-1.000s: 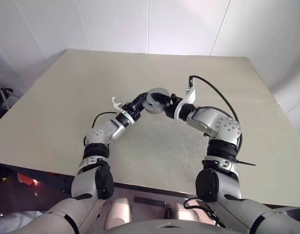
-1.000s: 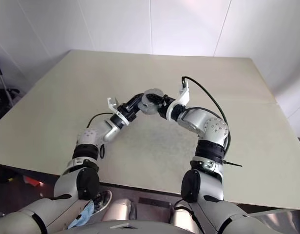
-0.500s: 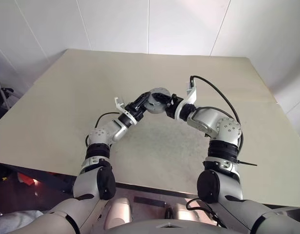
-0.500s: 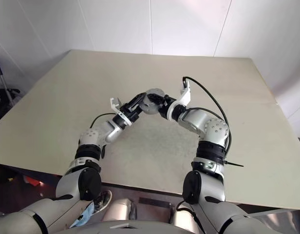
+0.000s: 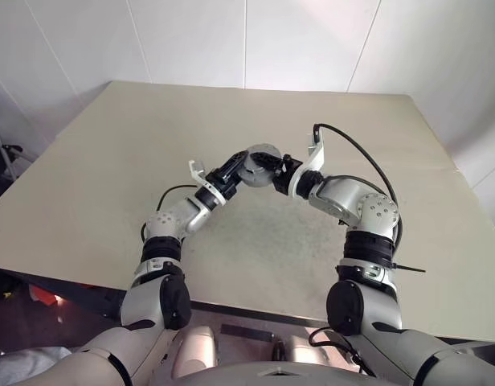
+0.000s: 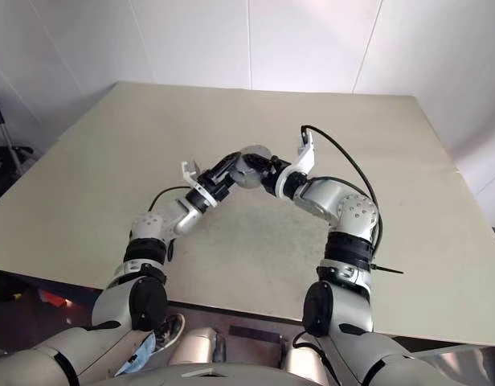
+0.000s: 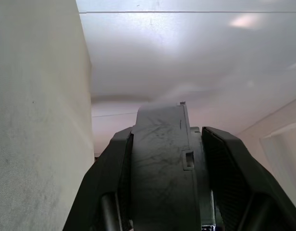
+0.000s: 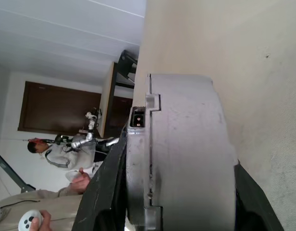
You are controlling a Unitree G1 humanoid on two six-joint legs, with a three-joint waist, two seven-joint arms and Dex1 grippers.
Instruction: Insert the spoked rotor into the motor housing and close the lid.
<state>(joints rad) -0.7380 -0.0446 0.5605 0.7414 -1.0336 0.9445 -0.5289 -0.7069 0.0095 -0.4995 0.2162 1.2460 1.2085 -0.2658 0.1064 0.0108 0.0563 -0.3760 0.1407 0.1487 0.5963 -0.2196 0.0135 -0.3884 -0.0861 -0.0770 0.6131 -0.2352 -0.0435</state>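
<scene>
The motor housing (image 5: 260, 161), a round grey metal drum, hangs above the middle of the table (image 5: 111, 161) between my two grippers. My left gripper (image 5: 245, 167) comes from the left and is shut on it, with a black finger on each side of its dark rim (image 7: 160, 163). From the right, my right gripper (image 5: 274, 168) holds it too, its fingers (image 8: 102, 192) lying along both flat faces. A seam runs round the drum, and the thin band beside it looks like the lid (image 8: 138, 168). The spoked rotor is hidden.
The beige table stretches wide on every side, ending at white walls behind and at its front edge (image 5: 255, 310) close to me. A black cable (image 5: 356, 153) loops over my right forearm. A person (image 8: 61, 154) holding a controller is close by in the right wrist view.
</scene>
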